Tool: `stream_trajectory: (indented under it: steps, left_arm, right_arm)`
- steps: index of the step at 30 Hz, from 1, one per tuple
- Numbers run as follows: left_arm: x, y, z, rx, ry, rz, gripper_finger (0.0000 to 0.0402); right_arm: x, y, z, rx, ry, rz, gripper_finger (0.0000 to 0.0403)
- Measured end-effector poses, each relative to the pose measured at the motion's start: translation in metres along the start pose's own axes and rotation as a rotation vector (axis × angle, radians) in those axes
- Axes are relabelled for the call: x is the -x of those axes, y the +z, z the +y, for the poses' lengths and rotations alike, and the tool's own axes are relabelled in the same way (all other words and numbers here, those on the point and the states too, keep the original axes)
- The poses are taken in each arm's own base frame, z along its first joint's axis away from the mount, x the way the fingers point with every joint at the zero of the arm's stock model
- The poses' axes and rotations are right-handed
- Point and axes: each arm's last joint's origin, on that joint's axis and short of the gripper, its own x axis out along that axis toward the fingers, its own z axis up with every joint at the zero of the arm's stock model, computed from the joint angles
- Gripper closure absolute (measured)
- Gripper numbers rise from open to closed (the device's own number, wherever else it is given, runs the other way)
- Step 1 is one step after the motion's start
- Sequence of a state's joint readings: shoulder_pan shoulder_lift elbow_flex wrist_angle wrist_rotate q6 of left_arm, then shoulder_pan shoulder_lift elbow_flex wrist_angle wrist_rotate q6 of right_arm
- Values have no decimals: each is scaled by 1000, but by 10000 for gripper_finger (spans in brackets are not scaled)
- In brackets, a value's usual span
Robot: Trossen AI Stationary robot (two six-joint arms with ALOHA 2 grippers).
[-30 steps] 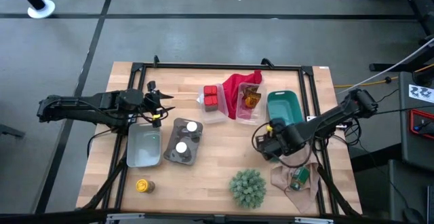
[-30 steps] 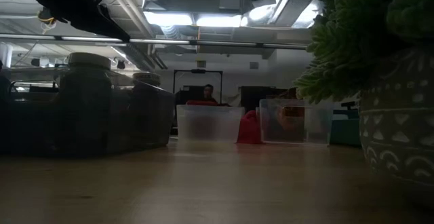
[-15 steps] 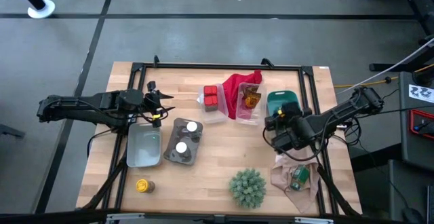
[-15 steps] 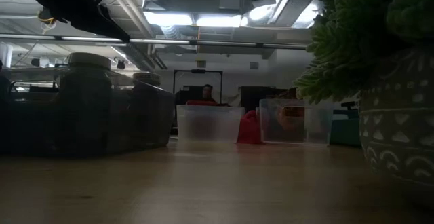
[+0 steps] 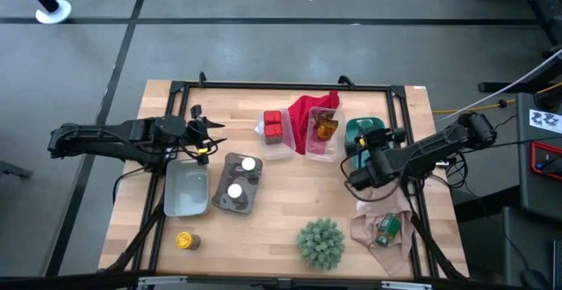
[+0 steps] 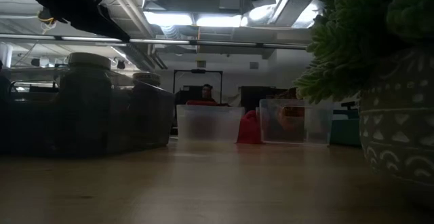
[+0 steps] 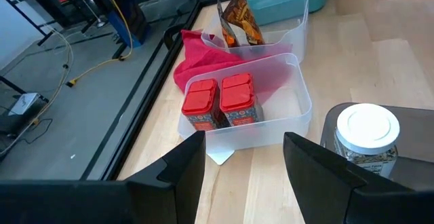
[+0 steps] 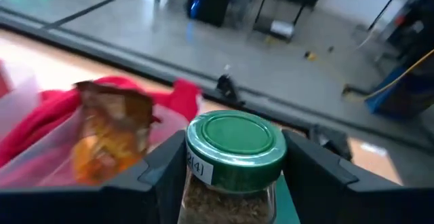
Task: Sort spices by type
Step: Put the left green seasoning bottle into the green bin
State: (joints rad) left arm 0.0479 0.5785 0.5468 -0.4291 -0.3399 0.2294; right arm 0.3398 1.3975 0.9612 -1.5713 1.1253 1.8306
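moved: the right arm has swung up from the bare counter (image 5: 290, 198) to the teal bin (image 5: 355, 130) — the left arm has not stirred.
right fingers (image 8: 234, 183): gripping a green-capped jar (image 8: 234, 157) between them, over the teal bin's far end.
left fingers (image 7: 241, 163): parted and empty, the red tins just ahead.
done: two red tins (image 7: 222, 103) share one clear tub (image 7: 298, 98); two white-topped jars (image 5: 241, 177) sit in the grey tray (image 5: 221, 199); an amber pouch (image 7: 239, 20) sits in the next clear tub.
left: by my reading, a green-labelled jar (image 5: 386, 229) on the tan cloth (image 5: 364, 233) and a yellow-capped jar (image 5: 183, 240) remain — both well apart from either arm.
counter: pale wood planks, black frame, a spiky plant (image 5: 320, 243).
room: grey floor, cables, ceiling lights.
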Motion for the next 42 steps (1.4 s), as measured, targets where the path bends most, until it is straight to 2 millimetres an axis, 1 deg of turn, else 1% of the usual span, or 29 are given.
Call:
stream_trajectory:
  steps: [7, 13, 22, 28, 32, 35, 42]
  left_arm:
    - [0, 0, 0, -11, 0, 0, 219]
    - [0, 0, 0, -11, 0, 0, 219]
    - [0, 0, 0, -13, 0, 0, 219]
    - [0, 0, 0, -13, 0, 0, 219]
    - [0, 0, 0, -13, 0, 0, 219]
    - [0, 0, 0, -13, 0, 0, 219]
    - [0, 0, 0, -13, 0, 0, 219]
  right_arm:
    - [-26, -17, -9, 6, -72, -116, 196]
    - [-46, -42, -13, -40, -99, -117, 196]
    - [-63, -79, -22, -101, -74, -147, 196]
    - [-73, -100, -32, -120, -70, -161, 196]
    - [-78, -112, -35, -183, -51, -150, 189]
    - [-80, -117, -36, -210, -37, -166, 177]
    - [-81, -119, -36, -213, -35, -161, 170]
